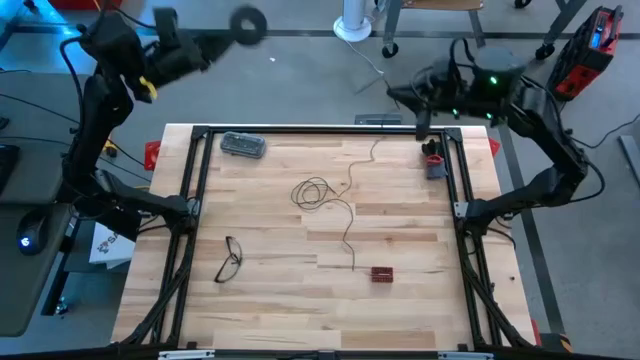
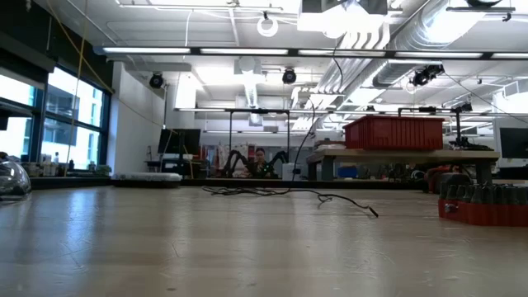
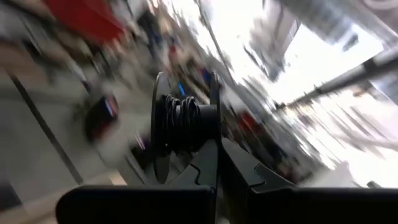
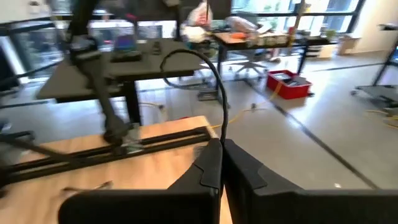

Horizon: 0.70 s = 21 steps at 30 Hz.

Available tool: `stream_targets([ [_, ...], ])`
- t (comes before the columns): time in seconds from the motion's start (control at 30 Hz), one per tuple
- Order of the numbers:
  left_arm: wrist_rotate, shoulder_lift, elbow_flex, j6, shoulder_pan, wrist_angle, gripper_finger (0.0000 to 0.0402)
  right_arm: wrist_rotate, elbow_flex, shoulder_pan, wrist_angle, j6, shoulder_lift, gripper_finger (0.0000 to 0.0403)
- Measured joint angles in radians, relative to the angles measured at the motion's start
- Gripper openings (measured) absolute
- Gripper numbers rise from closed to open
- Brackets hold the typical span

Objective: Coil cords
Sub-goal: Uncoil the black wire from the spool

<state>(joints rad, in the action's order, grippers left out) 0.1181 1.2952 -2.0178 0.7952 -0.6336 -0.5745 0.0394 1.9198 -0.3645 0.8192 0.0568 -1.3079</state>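
The left arm's fingers [image 3: 214, 152] clench the reel [image 1: 248, 24] beyond the worktop's [image 1: 400, 300] far-left corner, while the right arm's fingers [image 4: 222, 155], pinching the wire [image 1: 345, 205], hover nearer its loose loops.

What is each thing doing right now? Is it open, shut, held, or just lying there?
Reel: held up off the table, wire wound on it.
Left gripper: shut on reel.
Right gripper: shut on wire.
Wire: part lying loosely looped on table.
Eyeglasses: lying on table.

Bright overhead lighting; left wrist view motion-blurred.
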Motion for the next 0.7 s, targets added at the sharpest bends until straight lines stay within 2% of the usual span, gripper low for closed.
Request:
stream_targets([
  [0.07, 0.025, 0.009, -0.001, 0.018, -0.057, 0.032, 0.0, -0.069, 0.0, 0.06, 0.037, -0.014, 0.016, 0.0],
  [0.17, 0.15, 0.021, -0.001, 0.092, -0.118, 0.023, 0.0, -0.231, 0.0, 0.145, 0.121, -0.015, 0.032, 0.0],
  [0.23, 0.18, 0.024, 0.0, 0.096, -0.139, 0.011, 0.0, -0.279, 0.0, 0.189, 0.155, -0.02, 0.036, 0.0],
  [0.33, 0.127, 0.025, 0.0, 0.106, -0.15, 0.05, 0.0, -0.277, -0.004, 0.24, 0.162, -0.054, 0.031, 0.0],
  [0.43, 0.108, 0.043, -0.001, 0.159, -0.153, 0.178, 0.0, -0.272, -0.051, 0.288, 0.115, -0.06, 0.013, 0.0],
  [0.7, 0.184, 0.139, 0.0, 0.464, -0.106, 0.671, 0.0, -0.079, -0.328, 0.334, -0.312, -0.084, -0.087, 0.0],
])
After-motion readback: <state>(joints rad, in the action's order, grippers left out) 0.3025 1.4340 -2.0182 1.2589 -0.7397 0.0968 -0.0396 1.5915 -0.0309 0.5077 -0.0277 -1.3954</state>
